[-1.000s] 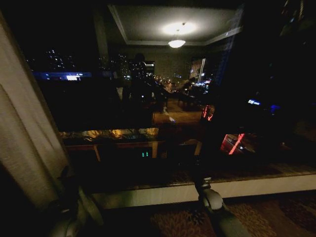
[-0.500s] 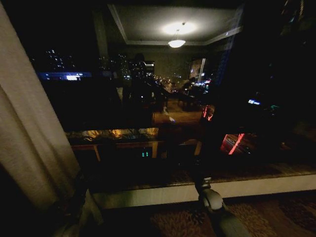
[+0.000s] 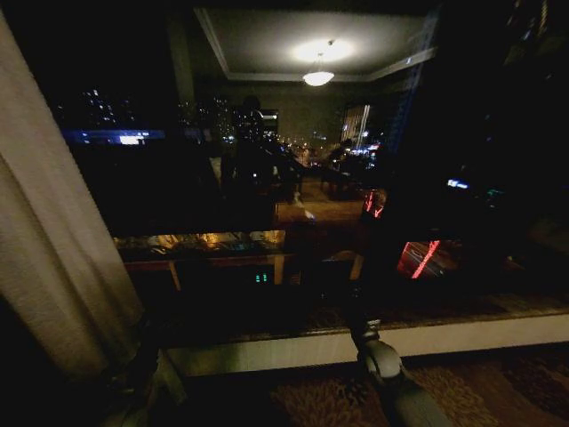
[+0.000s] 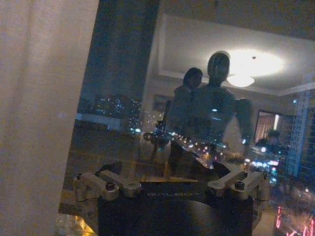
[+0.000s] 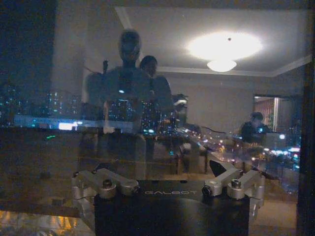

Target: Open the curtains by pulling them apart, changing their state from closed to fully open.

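The curtain hangs bunched at the far left of the dark window, the left hand beside its edge and the right hand facing bare glass, both spread apart.

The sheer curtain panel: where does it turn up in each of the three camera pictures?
Head view: the curtain panel hangs down the left edge, gathered low beside the robot's left arm.
Left wrist view: the same panel covers that picture's left third, beside the dark window glass.
Right wrist view: I cannot make it out; there is glass with reflections.
Shared landmark: the reflected ceiling lamp.
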